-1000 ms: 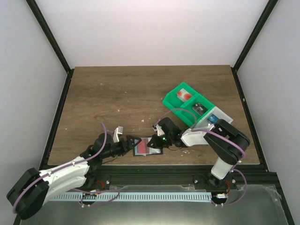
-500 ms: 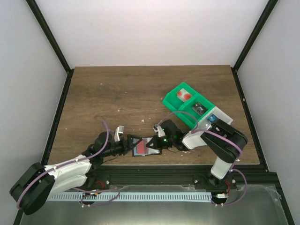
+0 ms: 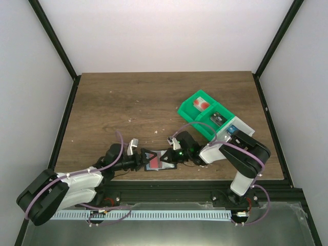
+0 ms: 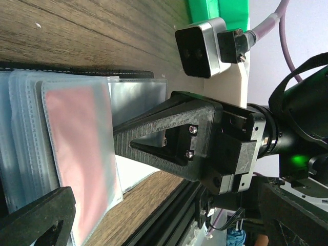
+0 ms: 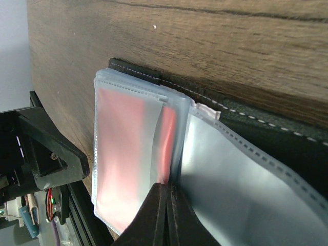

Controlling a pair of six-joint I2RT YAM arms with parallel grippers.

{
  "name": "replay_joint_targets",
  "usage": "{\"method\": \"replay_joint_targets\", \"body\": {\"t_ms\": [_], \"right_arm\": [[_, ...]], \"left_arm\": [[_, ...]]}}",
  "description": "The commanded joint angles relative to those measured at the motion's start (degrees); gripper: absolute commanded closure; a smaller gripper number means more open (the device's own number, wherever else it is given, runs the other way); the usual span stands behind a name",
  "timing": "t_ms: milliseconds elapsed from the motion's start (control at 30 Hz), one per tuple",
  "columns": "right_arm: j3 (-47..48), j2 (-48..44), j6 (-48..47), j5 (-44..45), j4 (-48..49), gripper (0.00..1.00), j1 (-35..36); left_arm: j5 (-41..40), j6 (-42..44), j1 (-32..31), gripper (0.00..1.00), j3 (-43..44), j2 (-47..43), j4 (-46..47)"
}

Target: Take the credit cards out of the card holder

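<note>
Card holder (image 3: 160,160) lies open at the table's (image 3: 128,102) near edge, between both arms. Right pincer (image 5: 166,195), pressed together, tips at the sleeves' (image 5: 241,179) edge, perhaps nipping a card (image 5: 123,154); left pincer (image 3: 147,158), spread wide, faces it opposite.

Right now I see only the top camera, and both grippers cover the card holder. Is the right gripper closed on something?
Observer: The right wrist view shows the right gripper shut, with its tips meeting at the fold between the clear sleeves of the open card holder. I cannot tell whether it pinches a sleeve.
Operator: Is any card inside those sleeves?
Observer: Yes. A credit card with red on it shows through the sleeve just left of the tips.
Operator: And the left gripper?
Observer: In the left wrist view the left gripper is wide open and holds nothing. One finger stands at the edge of the sleeve stack.
</note>
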Motion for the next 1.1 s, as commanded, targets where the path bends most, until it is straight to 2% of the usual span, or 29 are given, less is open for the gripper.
{"method": "replay_joint_targets", "body": {"t_ms": [0,767,1067], "right_arm": [[-2.13,2.25,-0.18,-0.31,-5.54,1.0,0.96],[-2.26,2.39,0.61,0.34,-5.55,1.0,0.98],[-2.88,2.47,1.03,0.08,-4.78,1.0,0.98]], "left_arm": [[0.45,1.37,0.22,0.0,-0.21,0.55,2.8],[-0.29,2.25,0.24,0.0,-0.41,5.48,5.03],[0.51,0.37,-0.19,0.0,-0.25,4.12,5.89]]}}
